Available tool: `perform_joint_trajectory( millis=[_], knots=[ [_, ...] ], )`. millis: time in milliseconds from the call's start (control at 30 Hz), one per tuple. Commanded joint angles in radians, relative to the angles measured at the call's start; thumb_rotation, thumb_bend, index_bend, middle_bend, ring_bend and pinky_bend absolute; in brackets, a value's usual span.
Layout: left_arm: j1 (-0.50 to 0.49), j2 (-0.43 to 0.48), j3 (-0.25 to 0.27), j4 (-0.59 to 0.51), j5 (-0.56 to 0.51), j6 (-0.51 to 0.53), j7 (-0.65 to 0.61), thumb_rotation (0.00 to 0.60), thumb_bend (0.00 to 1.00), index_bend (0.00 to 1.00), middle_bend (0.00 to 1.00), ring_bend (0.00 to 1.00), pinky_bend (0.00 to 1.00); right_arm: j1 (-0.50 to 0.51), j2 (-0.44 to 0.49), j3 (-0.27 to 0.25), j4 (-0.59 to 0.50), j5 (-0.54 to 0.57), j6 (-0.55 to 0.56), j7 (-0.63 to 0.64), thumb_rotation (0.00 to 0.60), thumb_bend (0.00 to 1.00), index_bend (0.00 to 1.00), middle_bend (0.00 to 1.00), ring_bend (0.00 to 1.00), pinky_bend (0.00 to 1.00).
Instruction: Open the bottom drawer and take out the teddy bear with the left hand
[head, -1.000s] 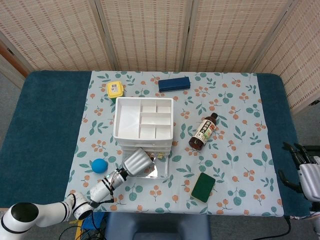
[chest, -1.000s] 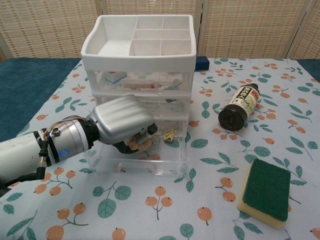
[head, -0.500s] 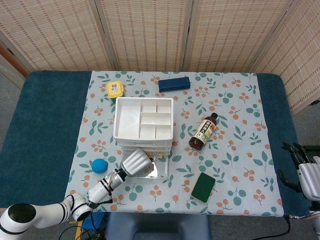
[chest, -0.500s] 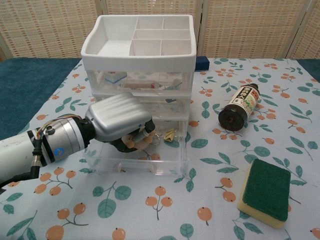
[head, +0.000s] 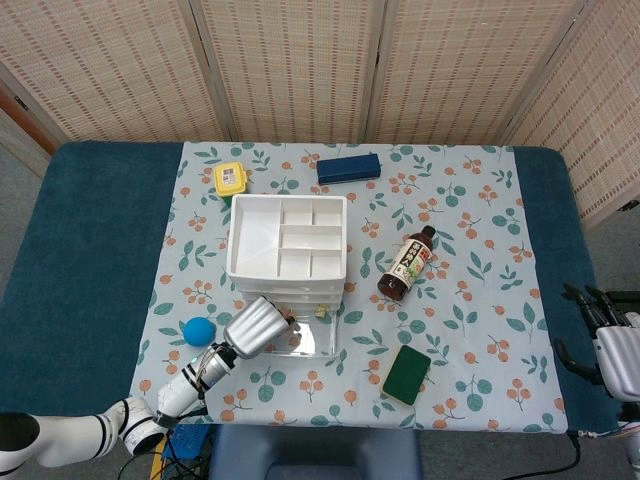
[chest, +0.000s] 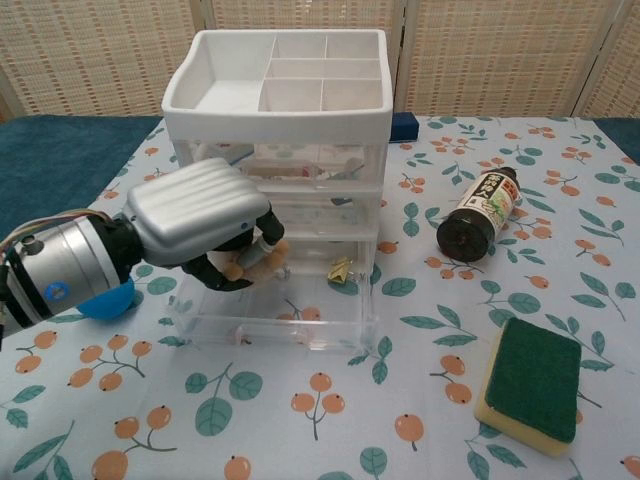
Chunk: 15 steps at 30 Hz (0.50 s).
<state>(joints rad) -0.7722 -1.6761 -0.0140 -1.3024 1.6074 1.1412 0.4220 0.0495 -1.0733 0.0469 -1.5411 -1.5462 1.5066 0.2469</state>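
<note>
The white drawer unit (head: 287, 247) (chest: 280, 120) stands mid-table with its clear bottom drawer (chest: 290, 310) (head: 312, 338) pulled out toward me. My left hand (chest: 195, 222) (head: 253, 327) is raised over the drawer's left side, its fingers curled around a small tan teddy bear (chest: 250, 262) that is mostly hidden under the palm. A small yellow item (chest: 341, 270) lies inside the drawer. My right hand (head: 612, 345) rests at the table's right edge, far from the drawers, its fingers apart and holding nothing.
A blue ball (head: 198, 330) (chest: 105, 298) lies left of the drawer. A dark bottle (head: 407, 264) (chest: 480, 214) lies on its side to the right, a green sponge (head: 406, 374) (chest: 530, 382) in front of it. A yellow container (head: 230, 179) and blue box (head: 348, 167) sit behind.
My left hand has lifted up and to the left out of the bottom drawer, carrying the teddy bear with it. The right hand has stayed put.
</note>
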Motion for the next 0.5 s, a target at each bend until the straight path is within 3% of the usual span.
perform_joint_trajectory(
  millis=[33, 300, 500],
  knots=[
    [0.032, 0.043, 0.004, -0.046, 0.000, 0.038, 0.003, 0.600, 0.25, 0.72, 0.99, 1.00, 1.00, 0.001, 0.000, 0.000, 0.000, -0.002, 0.000, 0.000, 0.600, 0.42, 0.08, 0.21, 0.12, 0.20],
    [0.108, 0.151, 0.019, -0.143, -0.012, 0.103, 0.028, 0.600, 0.25, 0.71, 0.99, 1.00, 1.00, 0.009, -0.002, 0.000, -0.001, -0.011, -0.004, 0.001, 0.600, 0.41, 0.08, 0.21, 0.12, 0.20],
    [0.152, 0.209, 0.025, -0.145, -0.034, 0.120, 0.040, 0.600, 0.25, 0.71, 0.99, 1.00, 1.00, 0.012, -0.002, -0.001, -0.002, -0.016, -0.003, 0.002, 0.600, 0.42, 0.08, 0.21, 0.12, 0.20]
  ],
)
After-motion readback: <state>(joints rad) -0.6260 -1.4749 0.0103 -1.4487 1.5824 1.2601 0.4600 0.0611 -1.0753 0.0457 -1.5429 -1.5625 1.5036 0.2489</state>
